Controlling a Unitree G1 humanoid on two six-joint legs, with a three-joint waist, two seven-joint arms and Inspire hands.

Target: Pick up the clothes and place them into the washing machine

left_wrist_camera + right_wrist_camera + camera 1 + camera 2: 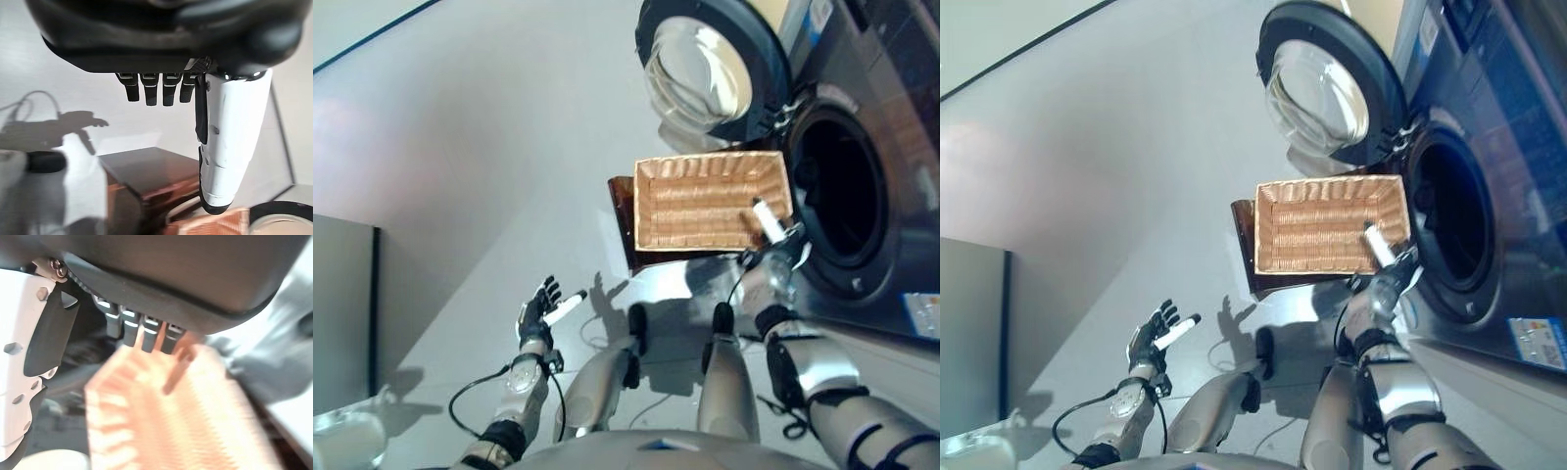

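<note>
No clothes show in any view. The wicker basket rests on a brown stool in front of the washing machine, and its woven floor looks bare. Beside it the dark drum opening is too dark to see into, and the round glass door is swung wide. My right hand hovers at the basket's near corner beside the drum, open, its white thumb pointing over the rim; the right wrist view shows the basket just past its fingers. My left hand hangs open over the floor, far from the basket.
A grey cabinet stands at the left edge, with a clear roundish object below it. The pale floor stretches between cabinet and stool. The washer's dark front panel fills the right side.
</note>
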